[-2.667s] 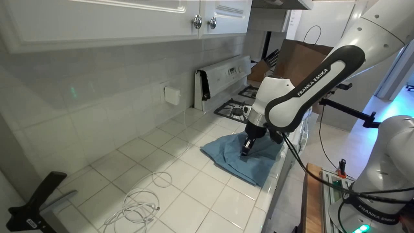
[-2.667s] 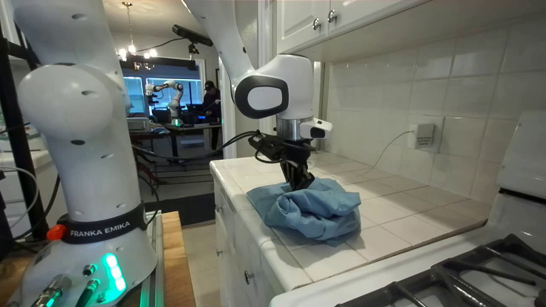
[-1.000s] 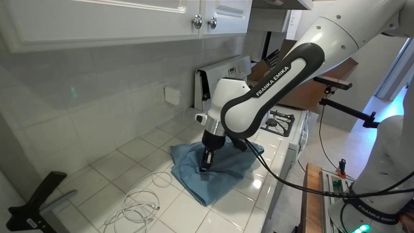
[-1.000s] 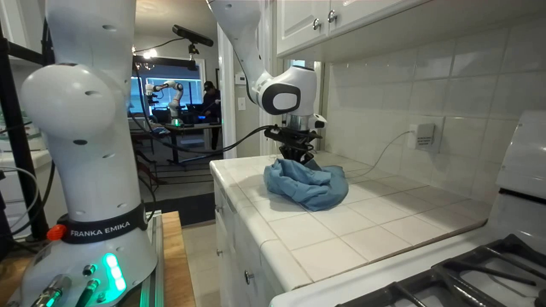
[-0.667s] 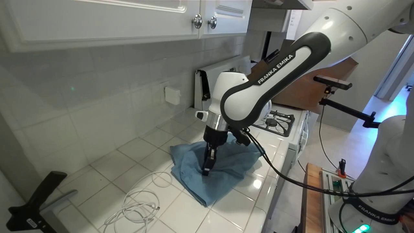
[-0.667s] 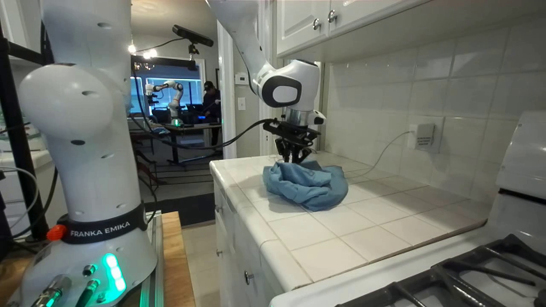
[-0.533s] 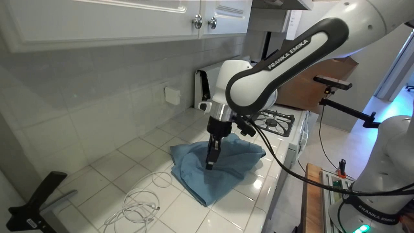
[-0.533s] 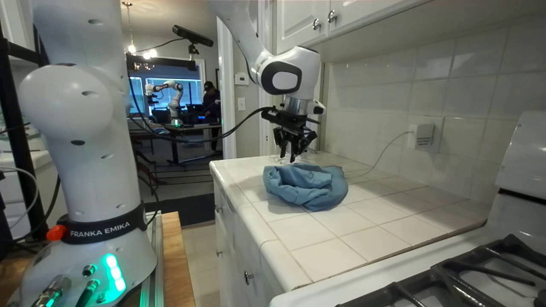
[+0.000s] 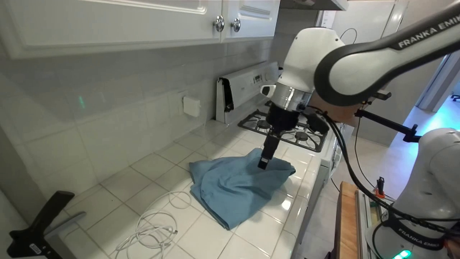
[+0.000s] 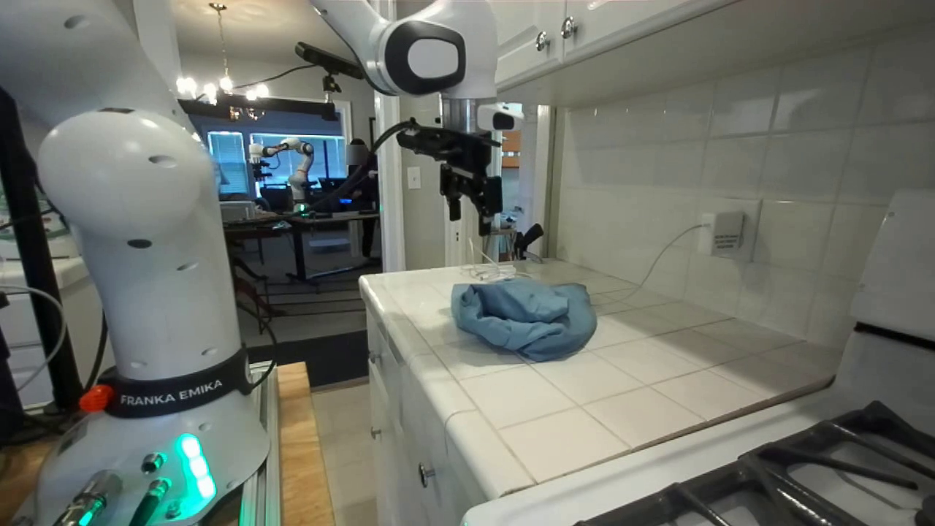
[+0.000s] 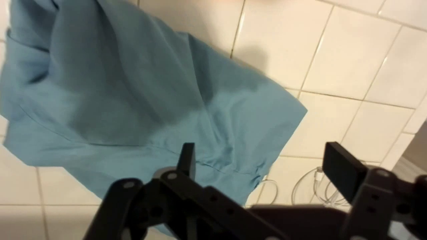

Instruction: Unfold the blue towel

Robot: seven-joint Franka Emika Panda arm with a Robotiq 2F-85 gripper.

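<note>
One gripper | spread wide, holding nothing (wrist view) | gap above blue towel in an exterior view

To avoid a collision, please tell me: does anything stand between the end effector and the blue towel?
Nothing visible does. The open end effector hangs higher than the blue towel, with only air visible between them; the coiled white cable lies off to the side.

Plain blue towel, white counter with tile grid, black tool, black-and-white arm
</note>
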